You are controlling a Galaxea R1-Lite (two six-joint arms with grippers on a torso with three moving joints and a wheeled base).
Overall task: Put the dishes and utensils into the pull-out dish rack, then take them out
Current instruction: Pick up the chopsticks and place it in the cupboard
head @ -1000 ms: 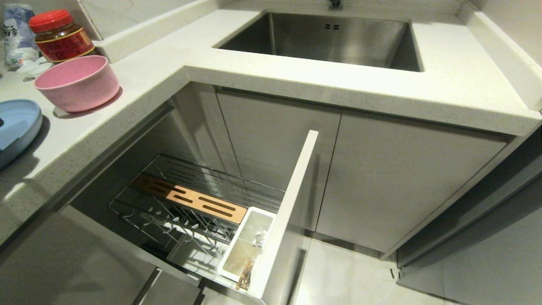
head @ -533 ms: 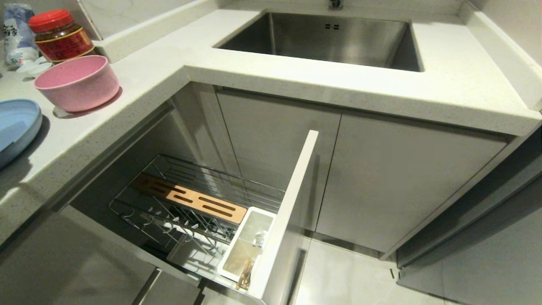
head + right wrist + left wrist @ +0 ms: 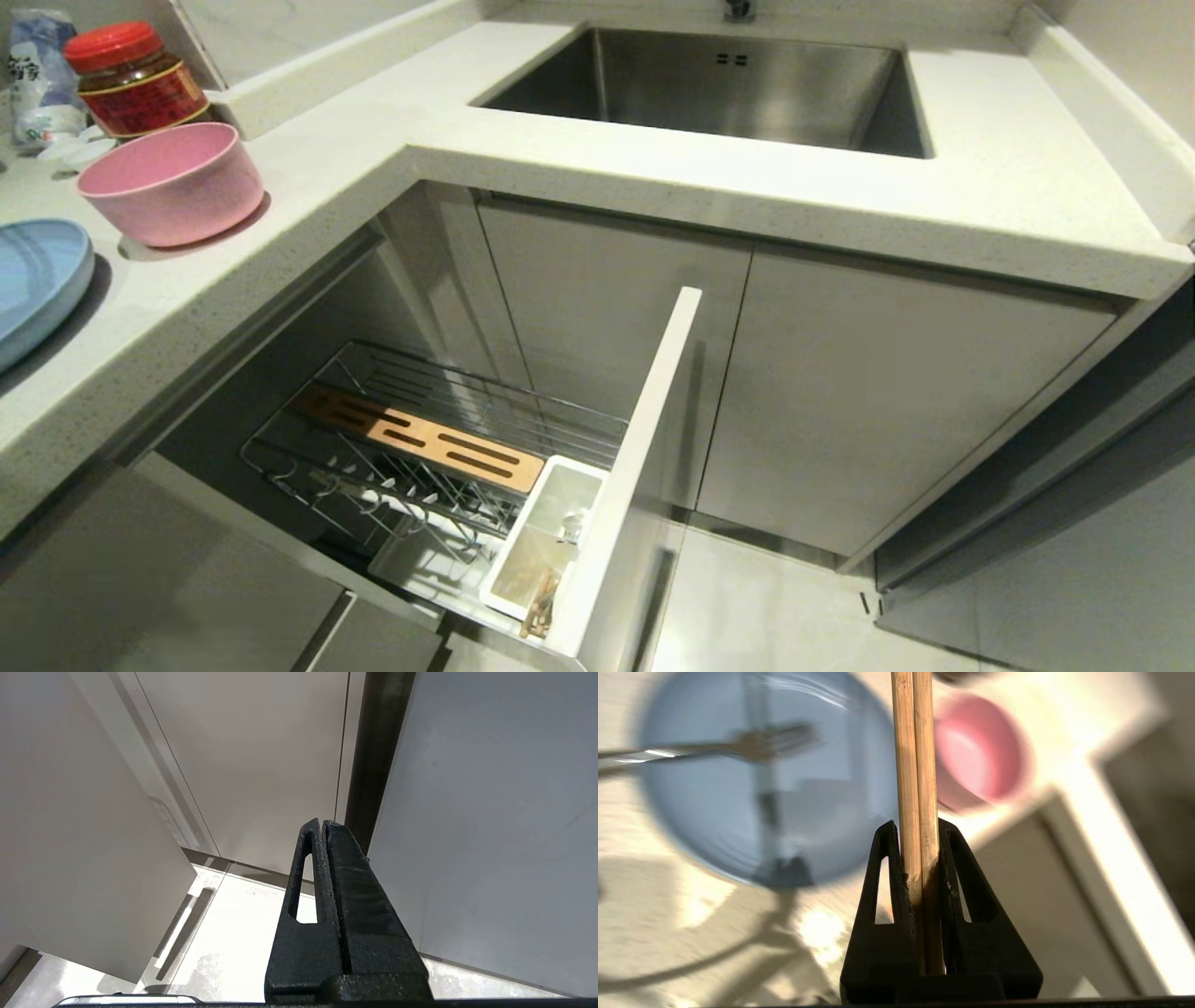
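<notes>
A kitchen corner, seen from above. The pull-out dish rack (image 3: pixel 439 467) stands drawn out below the tabletop (image 3: pixel 308 168), its wire prongs and slotted wooden strip bare. Its white utensil bin (image 3: pixel 546 537) shows something pale and wooden at its near end, too small to identify.

On the tabletop, the pink bowl (image 3: pixel 173 182) sits upright beside the light-blue plate (image 3: pixel 37 280), which lies at the frame's left edge. The wrist camera shows a silver fork (image 3: pixel 752 749) lying across that plate.

The left claw (image 3: pixel 917 833) is clamped on the pair of chopsticks (image 3: pixel 915 765), which run straight out between its two black fingers, above the tabletop near plate and bowl. The right claw (image 3: pixel 322 826) hangs pressed shut and empty beside the cabinet fronts, parked.

By my judgement the loading has barely begun: the chopsticks are lifted but not yet in the bin, while plate, bowl and fork wait on the tabletop. All the unloading lies ahead.

Compared with a second ago, the dark shape and shadow at the plate's left edge have gone, and the plate lies as it did. Bowl and rack are unmoved.
</notes>
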